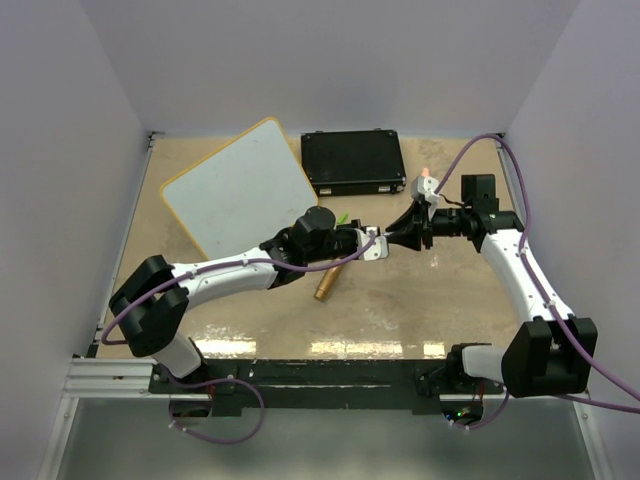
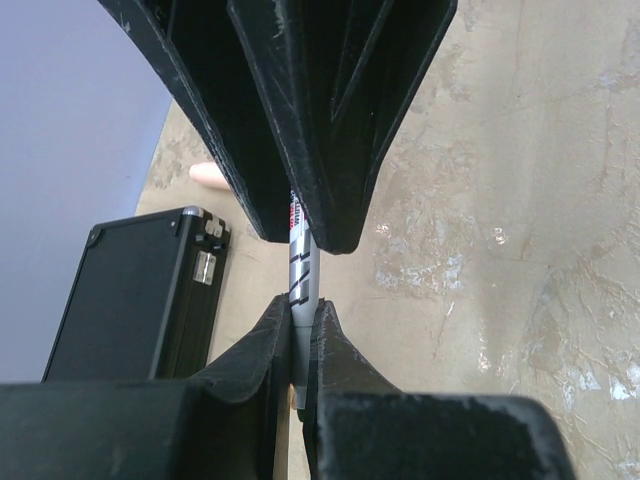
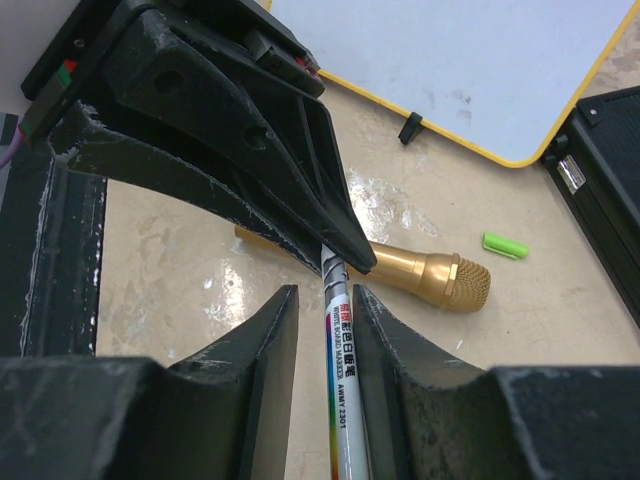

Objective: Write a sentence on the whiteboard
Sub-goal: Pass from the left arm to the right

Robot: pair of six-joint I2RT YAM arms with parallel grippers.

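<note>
Left pincer clamped on marker; right pincer straddles it, grip unclear.
Close right fully before left releases.

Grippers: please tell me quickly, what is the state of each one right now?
Left gripper: shut on the marker.
Right gripper: jaws around the same marker; whether they grip it cannot be told.

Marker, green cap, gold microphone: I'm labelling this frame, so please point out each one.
marker (image 3: 341,400), right wrist view, on its white printed barrel
green cap (image 3: 505,245), right wrist view, middle of the cap
gold microphone (image 3: 430,275), right wrist view, body just behind the head
</note>
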